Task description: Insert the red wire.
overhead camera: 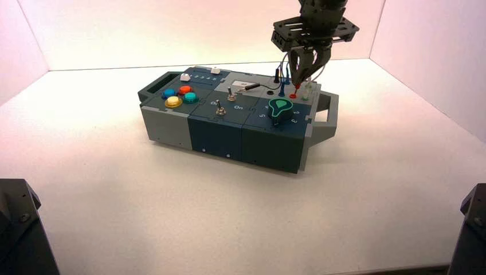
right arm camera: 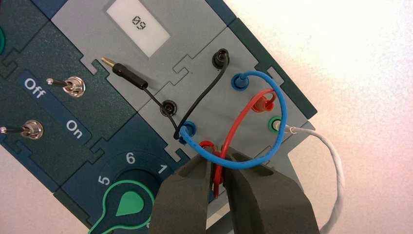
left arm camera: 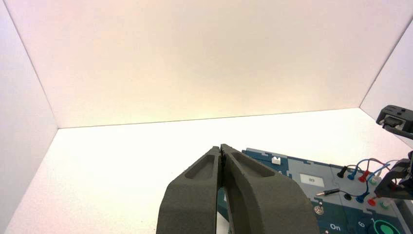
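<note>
The red wire [right arm camera: 239,119] arches over the box's grey socket panel [right arm camera: 229,105]. One red plug [right arm camera: 263,102] sits in a far socket. My right gripper [right arm camera: 220,157] is shut on the other red plug [right arm camera: 217,174], right beside the red socket [right arm camera: 206,145] near the knob. The fingers hide whether its tip is seated. From above, this gripper [overhead camera: 299,81] points straight down at the box's right rear, with the plug [overhead camera: 297,86] just over the red socket [overhead camera: 293,95]. My left gripper [left arm camera: 221,148] is shut and empty, held far back from the box [overhead camera: 240,123].
A blue wire [right arm camera: 281,109] loops across the red one, over the fingertips. The black cable's loose plug [right arm camera: 127,76] lies on the panel. A white wire [right arm camera: 336,168] leaves the green socket [right arm camera: 274,125]. Nearby are two toggle switches [right arm camera: 74,86], a green knob [right arm camera: 127,202] and coloured buttons [overhead camera: 179,96].
</note>
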`<state>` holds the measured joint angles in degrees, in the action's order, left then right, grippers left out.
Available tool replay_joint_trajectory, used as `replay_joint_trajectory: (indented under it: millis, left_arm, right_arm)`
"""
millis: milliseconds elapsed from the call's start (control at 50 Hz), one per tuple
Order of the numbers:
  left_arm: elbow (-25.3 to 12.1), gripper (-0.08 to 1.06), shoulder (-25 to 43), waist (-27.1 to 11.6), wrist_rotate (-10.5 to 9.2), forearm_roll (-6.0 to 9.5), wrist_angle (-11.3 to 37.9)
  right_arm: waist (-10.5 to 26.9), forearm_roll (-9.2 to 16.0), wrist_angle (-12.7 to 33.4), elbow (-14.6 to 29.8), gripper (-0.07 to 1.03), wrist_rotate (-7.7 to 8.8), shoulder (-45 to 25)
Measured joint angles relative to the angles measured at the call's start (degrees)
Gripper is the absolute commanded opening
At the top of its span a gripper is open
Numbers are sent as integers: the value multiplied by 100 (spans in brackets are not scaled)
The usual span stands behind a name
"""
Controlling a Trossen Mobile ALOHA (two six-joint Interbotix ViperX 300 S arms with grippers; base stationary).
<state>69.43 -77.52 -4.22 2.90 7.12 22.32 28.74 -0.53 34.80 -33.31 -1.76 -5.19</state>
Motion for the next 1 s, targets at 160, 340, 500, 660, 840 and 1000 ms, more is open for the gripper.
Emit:
replay_joint_trajectory:
  millis: [160, 340, 500, 660, 840, 1000]
  left_arm:
    - [0, -3, 0, 0, -9, 0, 0]
    - [0, -3, -9, -9, 0, 0, -9]
    - [0, -3, 0, 0, -9, 0, -9]
    - [0, -3, 0, 0, 0, 0, -9]
    - [0, -3, -9, 0, 0, 0, -18]
    - [0, -3, 0, -9, 0, 0, -18]
  right_arm:
    - [0, 0, 79, 79, -2, 0, 26]
    - [0, 0, 211, 158, -2, 0, 26]
    - [0, 9, 308, 211, -2, 0, 26]
    - [18, 35, 334, 211, -2, -9, 26]
    - [18, 88, 334, 211, -2, 0, 9]
    - [26, 114, 334, 211, -2, 0, -44]
